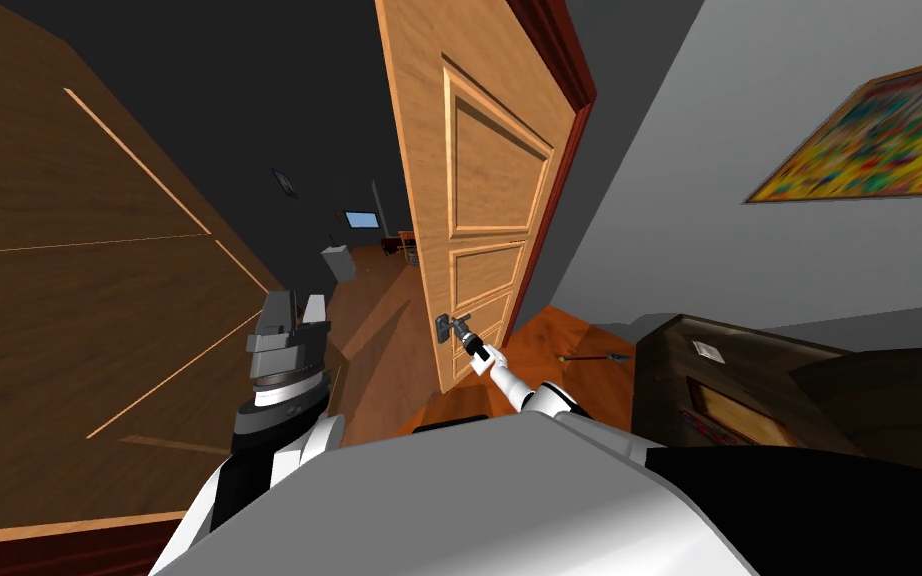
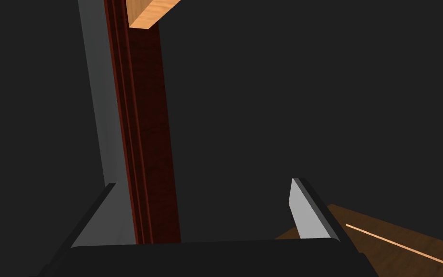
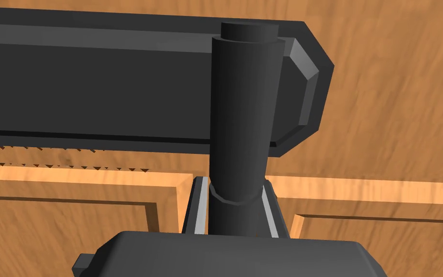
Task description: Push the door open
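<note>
while clamped, handle (image 3: 242, 110) lengthwise along hand (image 3: 235, 185)

Door (image 1: 479, 200) ahead, handle (image 1: 452, 325) low on it; cabinet (image 1: 749, 385) to its right, seemingly against the wall (image 1: 709, 200).

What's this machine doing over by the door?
The robot's right gripper is shut on the dark grey cylindrical handle of a panelled light wooden door. The door stands partly open, and another room shows past its free edge. The left gripper is raised off to the side, open and holding nothing.
</note>
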### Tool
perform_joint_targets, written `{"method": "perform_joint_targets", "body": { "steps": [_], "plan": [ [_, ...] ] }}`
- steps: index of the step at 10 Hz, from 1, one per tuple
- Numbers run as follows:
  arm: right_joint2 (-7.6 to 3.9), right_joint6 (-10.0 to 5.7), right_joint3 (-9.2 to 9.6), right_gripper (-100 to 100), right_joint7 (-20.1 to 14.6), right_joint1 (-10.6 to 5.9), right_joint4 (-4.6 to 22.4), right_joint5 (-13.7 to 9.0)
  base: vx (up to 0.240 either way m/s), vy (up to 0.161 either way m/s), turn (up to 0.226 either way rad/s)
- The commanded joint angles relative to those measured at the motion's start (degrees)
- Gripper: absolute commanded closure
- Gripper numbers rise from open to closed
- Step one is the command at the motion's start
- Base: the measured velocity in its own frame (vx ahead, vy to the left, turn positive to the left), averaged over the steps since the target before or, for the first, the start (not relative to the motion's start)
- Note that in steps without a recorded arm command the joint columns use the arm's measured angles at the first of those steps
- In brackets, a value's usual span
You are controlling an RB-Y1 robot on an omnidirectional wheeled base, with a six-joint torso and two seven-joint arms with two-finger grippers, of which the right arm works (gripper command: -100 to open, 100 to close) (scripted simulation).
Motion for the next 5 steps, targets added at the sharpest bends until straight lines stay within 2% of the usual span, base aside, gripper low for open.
{"method": "perform_joint_targets", "body": {
  "steps": [1,5],
  "plan": [
    [-0.21,0.05,-0.74,100,0.30,-0.15,-0.23,-0.20,0.119,0.128,-0.052],
    [-0.47,0.18,-2.98,100,1.42,-0.16,0.23,-0.73,0.142,0.130,-0.037]
  ]
}}
